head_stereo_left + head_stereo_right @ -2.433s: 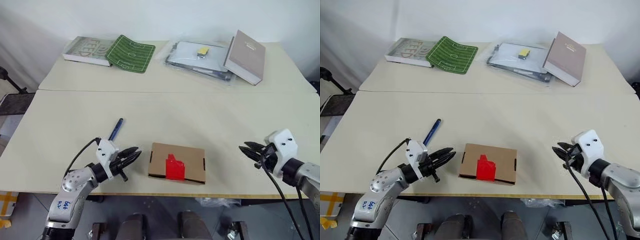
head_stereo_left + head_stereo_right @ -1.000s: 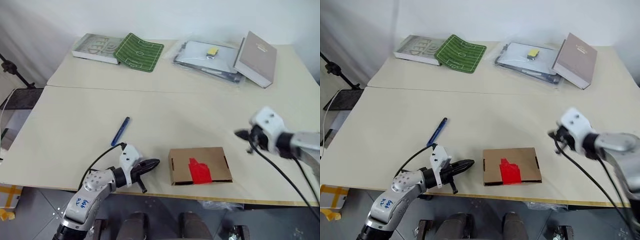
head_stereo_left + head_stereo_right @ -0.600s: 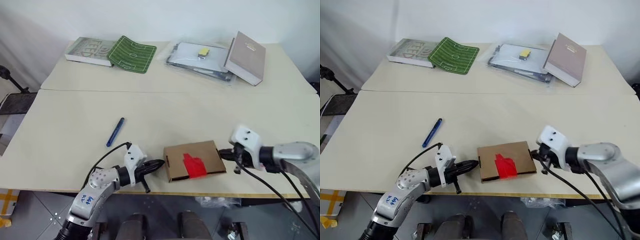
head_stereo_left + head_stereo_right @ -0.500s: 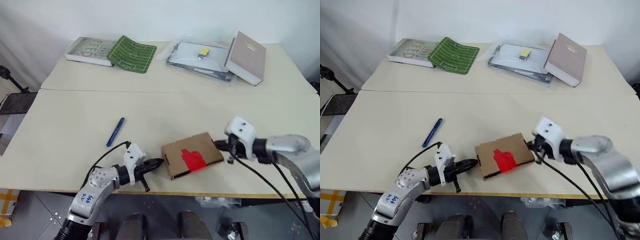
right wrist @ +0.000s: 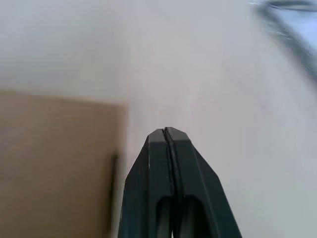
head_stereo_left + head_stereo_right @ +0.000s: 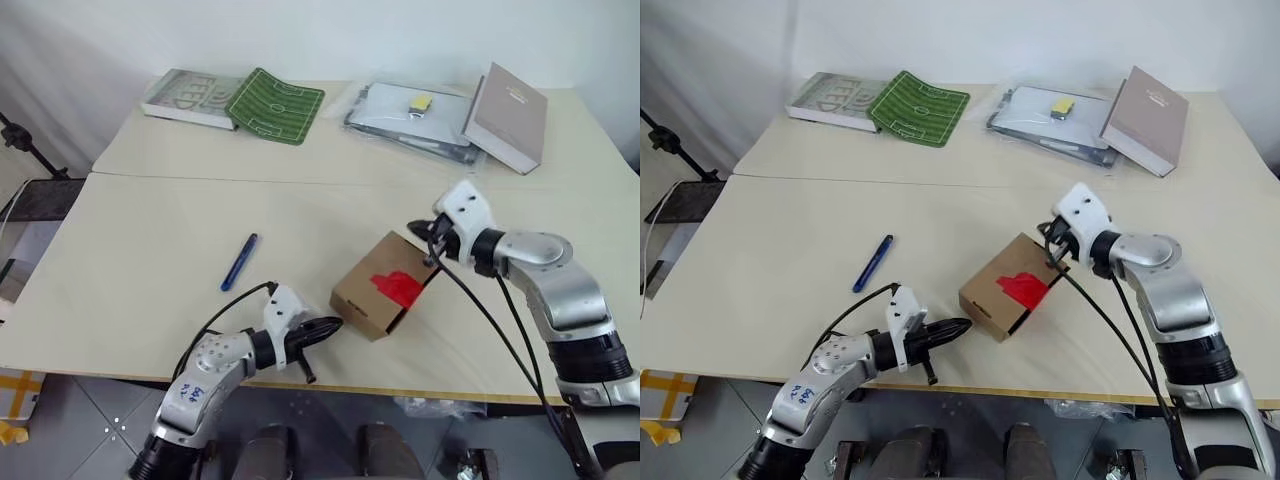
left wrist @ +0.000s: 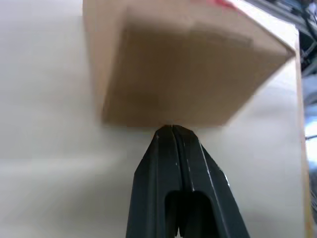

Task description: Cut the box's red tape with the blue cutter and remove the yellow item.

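The brown cardboard box (image 6: 378, 292) lies near the table's front edge, turned at an angle, with the red tape (image 6: 397, 288) on its top. My left gripper (image 6: 334, 325) is shut, its tips at the box's near-left corner; the left wrist view has the box (image 7: 188, 64) just past the closed fingers. My right gripper (image 6: 424, 228) is shut at the box's far-right corner, the box edge (image 5: 54, 163) beside its fingers. The blue cutter (image 6: 239, 262) lies on the table left of the box, untouched. The yellow item is in plain view.
At the table's back lie a grey book (image 6: 185, 92), a green football-pitch mat (image 6: 276, 104), a plastic sleeve (image 6: 410, 112) with a small flat yellow piece (image 6: 422, 102), and a hardcover book (image 6: 513, 110). A seam (image 6: 200, 178) crosses the table.
My right gripper swung in and forward against the box's right end, and the box has turned anticlockwise and slid farther onto the table. The left gripper kept by the box's left corner.
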You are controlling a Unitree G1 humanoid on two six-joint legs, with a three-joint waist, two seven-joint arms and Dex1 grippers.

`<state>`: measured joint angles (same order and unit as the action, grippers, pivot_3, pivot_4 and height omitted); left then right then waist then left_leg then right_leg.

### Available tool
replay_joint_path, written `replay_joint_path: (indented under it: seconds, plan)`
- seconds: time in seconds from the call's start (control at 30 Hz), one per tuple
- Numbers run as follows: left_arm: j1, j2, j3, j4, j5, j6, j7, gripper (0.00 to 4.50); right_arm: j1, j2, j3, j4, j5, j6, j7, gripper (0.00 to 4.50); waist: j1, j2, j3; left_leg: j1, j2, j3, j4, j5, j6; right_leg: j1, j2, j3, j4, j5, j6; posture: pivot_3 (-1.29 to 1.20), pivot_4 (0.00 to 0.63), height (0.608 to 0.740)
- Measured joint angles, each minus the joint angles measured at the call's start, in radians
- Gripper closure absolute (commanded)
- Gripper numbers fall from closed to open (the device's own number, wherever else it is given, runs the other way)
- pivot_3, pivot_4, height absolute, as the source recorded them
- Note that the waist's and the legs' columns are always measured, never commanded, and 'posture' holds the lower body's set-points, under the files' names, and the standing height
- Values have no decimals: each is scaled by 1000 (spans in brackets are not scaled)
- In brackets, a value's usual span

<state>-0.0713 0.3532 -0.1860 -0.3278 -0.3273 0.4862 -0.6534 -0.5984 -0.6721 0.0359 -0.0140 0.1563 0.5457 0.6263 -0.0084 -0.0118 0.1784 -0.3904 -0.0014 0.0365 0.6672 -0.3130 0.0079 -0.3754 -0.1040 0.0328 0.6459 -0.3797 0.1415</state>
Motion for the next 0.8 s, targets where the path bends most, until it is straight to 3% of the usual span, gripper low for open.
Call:
replay_joint_path:
  seconds: [0.2, 0.47, 0.6, 0.8]
  plan:
    - [-10, 71, 113, 46, -3, -29, -2, 4500, 33, -106, -109, -27, -22, 21, -43, 4474, -2, 0, 0, 0, 2, 0, -1, 0, -1, 0, 1, 0, 0, 0, 0, 0, 150, 740]
    - [-177, -11, 125, 278, 43, -176, 14, 4500, 439, -390, -185, -481, 138, 333, 213, 4474, 8, 0, 0, -1, -1, 0, 0, -1, 3, 2, 3, 0, -1, 1, 2, 0, 150, 740]
    - [-224, -61, 63, 327, 52, -204, -24, 4500, 451, -360, -182, -576, 202, 400, 218, 4474, -1, -2, 0, 0, 0, 1, 1, -1, 2, 2, 3, 1, -2, 2, 3, 0, 150, 740]
    - [-274, -80, -2, 377, 58, -217, -110, 4500, 329, -217, -60, -543, 204, 409, 126, 4474, 4, -2, 0, 0, 0, 1, 1, 0, 1, 1, 3, 1, -2, 2, 3, 0, 150, 740]
